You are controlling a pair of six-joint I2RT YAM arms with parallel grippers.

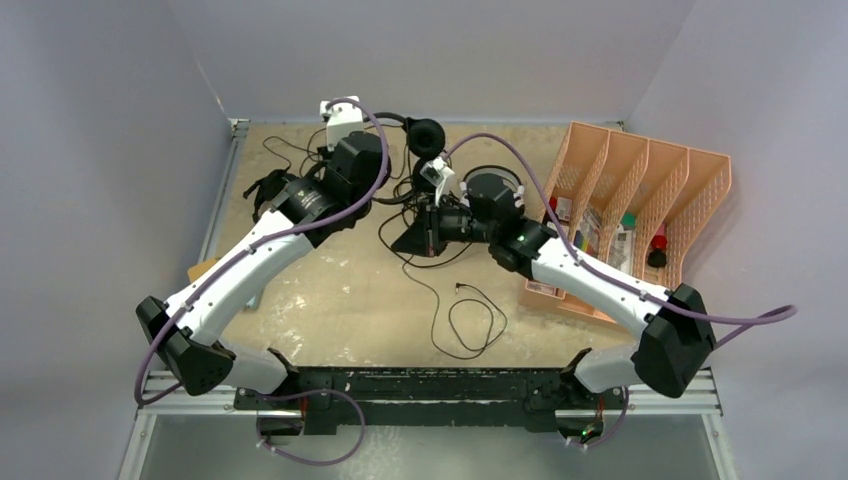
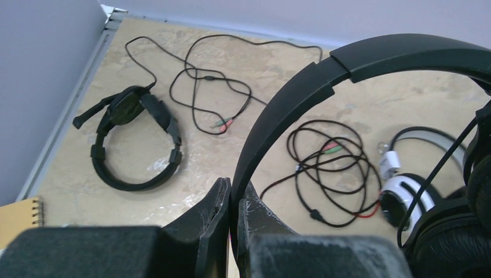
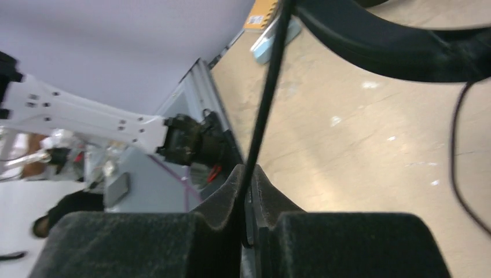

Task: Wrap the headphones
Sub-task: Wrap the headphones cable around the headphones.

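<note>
Here's the larger black headphones (image 2: 301,98) at the far middle of the table (image 2: 376,98), and the left gripper (image 2: 231,188) has them, its dark scuffed fingers pressed flat on the smooth matte headband. That band sweeps from the fingers up and away to the right in a broad arc, a seam showing halfway along, and drops to a fat wrinkled ear pad (image 2: 457,249) cut off by the frame's right edge. The other cup is just below it. Over on the right gripper (image 3: 248,176), the fingers are pinched tight on a thin black cable (image 3: 263,110), which runs taut and nearly straight up from them, leaning slightly right. It probably belongs to this same pair, though the blur hides where it ends. Beyond the arc lies the white-and-black pair (image 2: 405,194), glossy cup upward, half hidden by the ear pad, with loose cable coils beside it. Well apart to the left lies the small black pair (image 2: 136,145), flat on the mottled beige surface, its stubby boom pointing left. A spiral notebook (image 2: 20,214) peeks in at the edge, and a peach slatted organiser (image 1: 650,170) stands on the table's right side
</note>
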